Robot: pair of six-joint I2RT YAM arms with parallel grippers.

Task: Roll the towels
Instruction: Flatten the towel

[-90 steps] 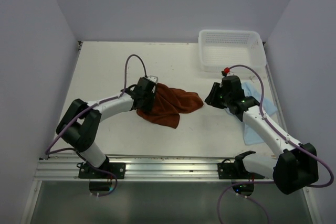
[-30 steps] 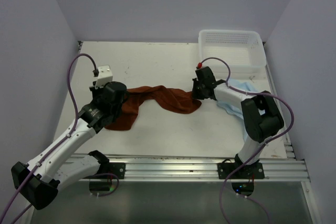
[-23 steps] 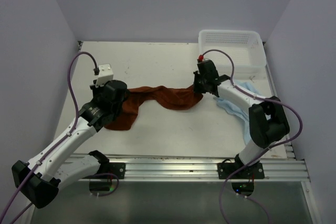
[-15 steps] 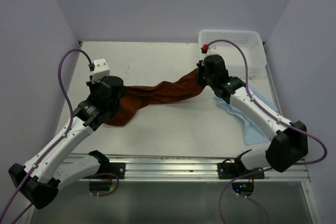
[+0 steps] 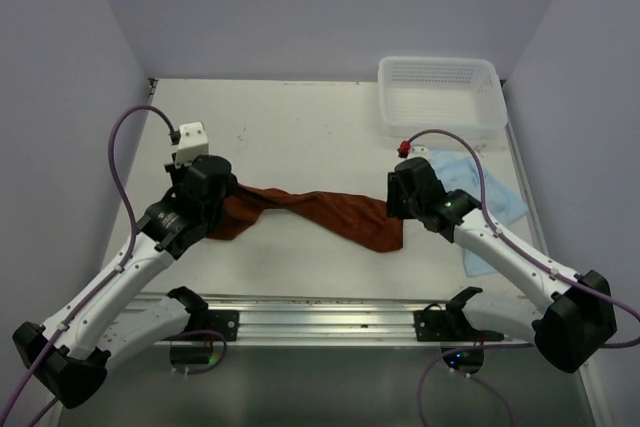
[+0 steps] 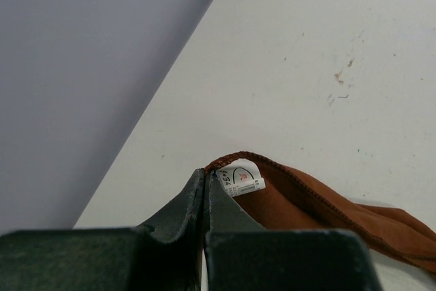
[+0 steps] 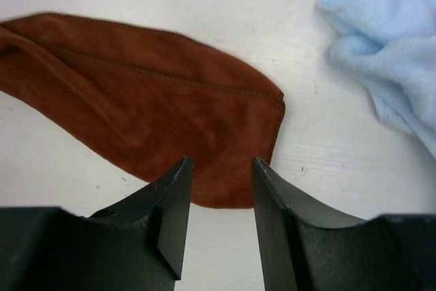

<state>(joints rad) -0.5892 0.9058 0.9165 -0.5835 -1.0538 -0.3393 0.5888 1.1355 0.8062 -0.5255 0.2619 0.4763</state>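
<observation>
The brown towel (image 5: 340, 215) is rust-toned, the blue towel (image 5: 498, 194) pale, the mesh basket (image 5: 437, 61) white

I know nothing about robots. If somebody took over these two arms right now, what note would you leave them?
Left gripper: shut, pinching the label corner of the rust towel.
Right gripper: jaws open over that towel's other end, holding nothing.
The rust towel lies stretched out between the two grippers; the blue towel lies crumpled further right.
Done: neither towel rolled yet.
Left: roll both.
</observation>
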